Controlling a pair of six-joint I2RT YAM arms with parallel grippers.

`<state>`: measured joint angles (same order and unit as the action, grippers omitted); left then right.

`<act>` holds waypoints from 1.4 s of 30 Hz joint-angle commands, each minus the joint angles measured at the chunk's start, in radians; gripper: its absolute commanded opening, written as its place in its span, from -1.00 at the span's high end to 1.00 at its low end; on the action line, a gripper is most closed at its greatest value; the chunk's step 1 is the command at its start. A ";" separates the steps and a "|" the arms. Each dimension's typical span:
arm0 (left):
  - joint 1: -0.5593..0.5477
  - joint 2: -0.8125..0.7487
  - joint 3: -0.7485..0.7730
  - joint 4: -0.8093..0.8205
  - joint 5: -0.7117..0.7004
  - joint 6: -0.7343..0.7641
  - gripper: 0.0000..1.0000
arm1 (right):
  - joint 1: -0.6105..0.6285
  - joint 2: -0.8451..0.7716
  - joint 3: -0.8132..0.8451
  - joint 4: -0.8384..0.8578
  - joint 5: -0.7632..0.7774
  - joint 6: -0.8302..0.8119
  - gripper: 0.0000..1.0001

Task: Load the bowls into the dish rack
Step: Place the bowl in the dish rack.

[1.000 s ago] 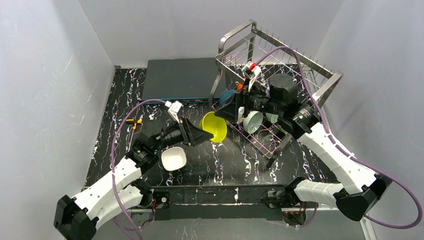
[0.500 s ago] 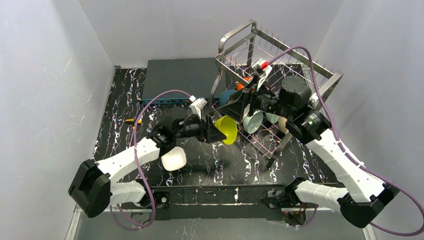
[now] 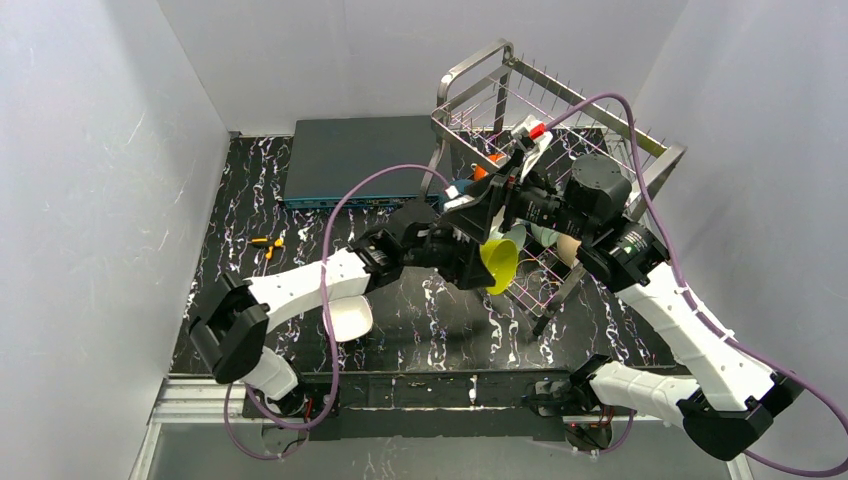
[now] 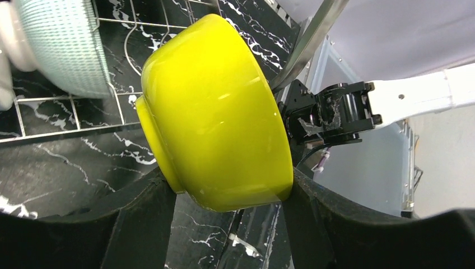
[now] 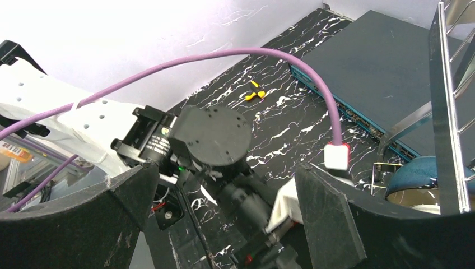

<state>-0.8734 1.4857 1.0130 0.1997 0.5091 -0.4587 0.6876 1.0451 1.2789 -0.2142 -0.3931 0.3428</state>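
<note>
Between the jaws of my left gripper [image 4: 228, 188], the yellow bowl [image 4: 215, 112] sits clamped, tipped on edge, I'd say to slot between prongs of the dish rack [image 3: 560, 110] just ahead. My right gripper [image 5: 224, 168] hangs nearby, spread wide, empty.

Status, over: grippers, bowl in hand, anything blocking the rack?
Left gripper shut on yellow bowl at dish rack front. Right gripper open, empty, just above it. White bowl on table.

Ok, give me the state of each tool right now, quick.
Left tool: closed on the yellow bowl.
Right tool: open, holding nothing.
</note>
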 commanded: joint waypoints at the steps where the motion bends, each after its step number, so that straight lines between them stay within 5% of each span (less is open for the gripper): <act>1: -0.049 0.037 0.091 -0.006 -0.038 0.129 1.00 | -0.001 -0.022 0.020 0.028 0.015 -0.019 -0.97; 17: -0.149 0.167 0.229 -0.081 -0.271 0.356 1.00 | 0.000 -0.031 -0.003 0.029 0.026 -0.031 -0.97; 42: -0.189 0.375 0.418 -0.082 -0.346 0.542 1.00 | -0.001 -0.060 -0.019 0.013 0.040 -0.034 -0.97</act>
<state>-1.0431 1.8465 1.3674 0.1036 0.1757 0.0166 0.6872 1.0084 1.2602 -0.2295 -0.3668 0.3241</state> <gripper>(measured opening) 0.595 0.984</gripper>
